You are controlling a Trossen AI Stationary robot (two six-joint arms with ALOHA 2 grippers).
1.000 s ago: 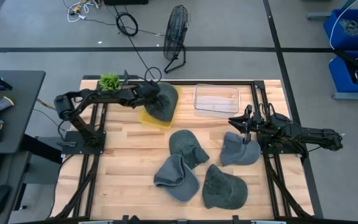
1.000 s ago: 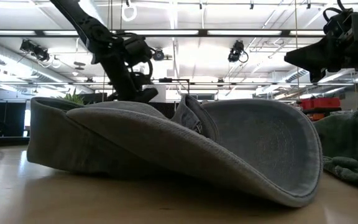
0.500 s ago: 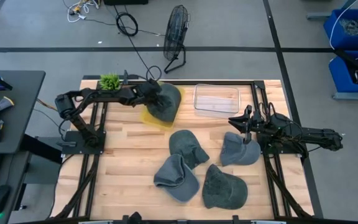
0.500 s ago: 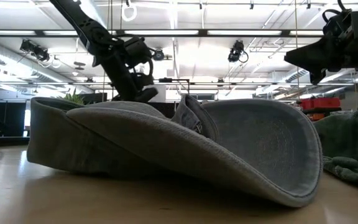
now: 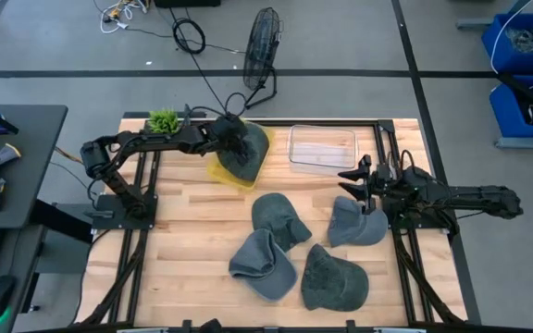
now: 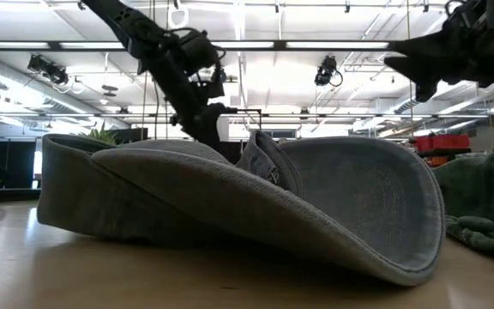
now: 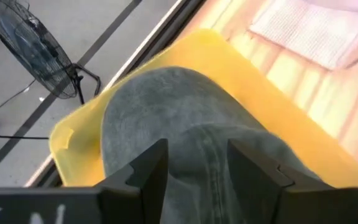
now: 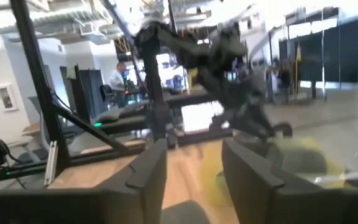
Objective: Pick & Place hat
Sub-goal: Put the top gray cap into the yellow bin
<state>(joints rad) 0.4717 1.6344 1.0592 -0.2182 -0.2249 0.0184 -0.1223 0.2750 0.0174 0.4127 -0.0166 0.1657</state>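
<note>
A grey hat (image 5: pixel 246 153) lies in a yellow bin (image 5: pixel 218 174) at the table's far side; it also shows in the left wrist view (image 7: pixel 179 118). My left gripper (image 5: pixel 234 139) is open right over this hat's crown, one finger on each side of a seam (image 7: pixel 197 174). My right gripper (image 5: pixel 352 180) is open and empty, hovering above the far edge of another grey hat (image 5: pixel 354 224) at the right. Three more grey hats (image 5: pixel 280 220) (image 5: pixel 262 264) (image 5: pixel 333 277) lie flat on the wood. One of them fills the low view (image 6: pixel 273 215). My left gripper stands over the crown (image 7: pixel 194 134) of the hat in the bin, fingers open and pointing down at a slant from the table's left. I cannot tell whether the fingertips touch the cloth. The hat rests in the bin.
A clear plastic bin (image 5: pixel 322 148) stands at the far side, right of the yellow bin. A small green plant (image 5: pixel 163 120) sits at the far left corner. Black frame rails (image 5: pixel 146 199) run along both table sides. Bare wood lies at the near left.
My left gripper has moved a little toward the table's right, farther over the hat in the bin, and has risen somewhat in the low view. My right gripper has shifted slightly toward the table's left and up. The hat in the bin has shifted slightly; the other hats have stayed where they were.
</note>
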